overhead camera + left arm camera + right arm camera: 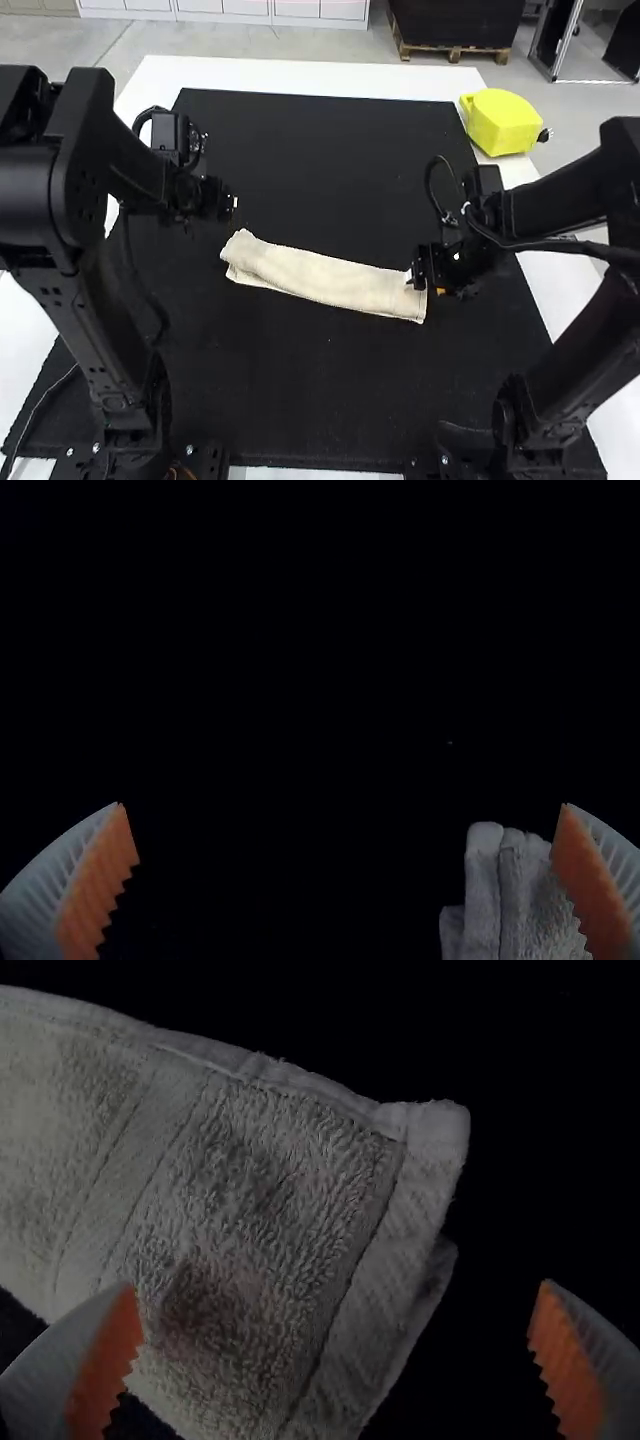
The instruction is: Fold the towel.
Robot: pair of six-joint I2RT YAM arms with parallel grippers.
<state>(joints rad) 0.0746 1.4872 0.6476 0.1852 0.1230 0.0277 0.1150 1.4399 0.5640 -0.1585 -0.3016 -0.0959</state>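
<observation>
My left gripper [226, 203] is over the mat beyond the towel's left end, and my right gripper [424, 275] is at the towel's right end. The cream towel [320, 278] lies folded in a long narrow strip, its layered edges showing at the left end. In the left wrist view, the left gripper [342, 805] is open, with the towel's end [520, 900] near one finger. The right wrist view has the right gripper [335, 1283] open, its fingers wide apart around the towel's end [250, 1190]; contact cannot be told.
A black mat [310, 160] covers most of the white table [300, 75]. Near the table's far right corner sits a yellow object [502, 122]. Cables run along both arms, and one lies by the mat's left side.
</observation>
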